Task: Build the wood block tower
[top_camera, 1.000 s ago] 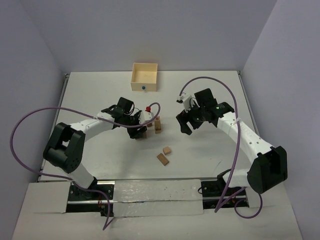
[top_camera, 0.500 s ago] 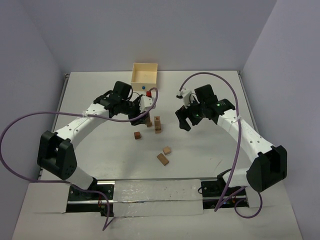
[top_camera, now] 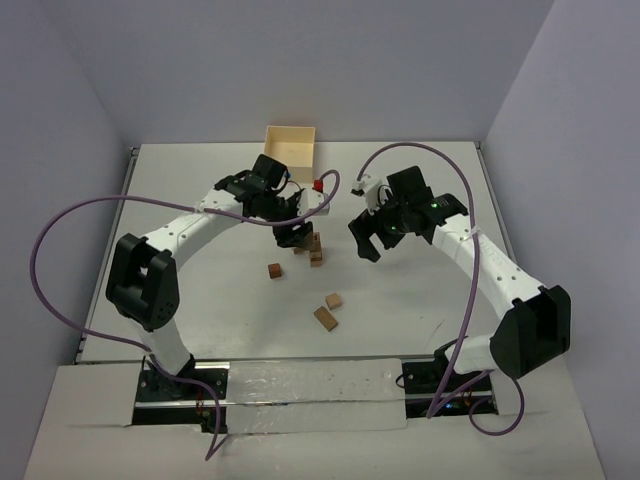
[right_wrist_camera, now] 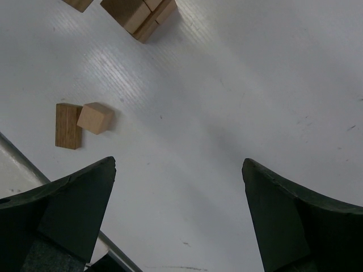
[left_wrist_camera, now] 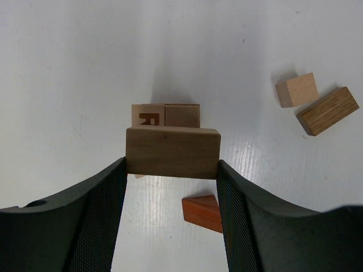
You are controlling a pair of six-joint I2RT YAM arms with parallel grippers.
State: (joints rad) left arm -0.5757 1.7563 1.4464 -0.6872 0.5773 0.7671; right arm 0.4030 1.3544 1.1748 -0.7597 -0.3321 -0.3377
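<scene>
The tower is a short stack of brown wood blocks at the table's middle. From above in the left wrist view its top shows two blocks side by side, one with a dark mark. My left gripper is shut on a tan wooden brick, held level above and just beside the tower. A reddish block lies below the jaws, and also shows in the top view. My right gripper is open and empty, right of the tower.
A tan cube and a brown brick lie loose nearer the arms, also visible in the left wrist view and the right wrist view. The pale wooden box with a blue dot stands at the back.
My left gripper has lifted from low over the loose blocks left of the tower and moved right to the tower, holding the brick. The reddish block is now uncovered. The right arm barely moved.
</scene>
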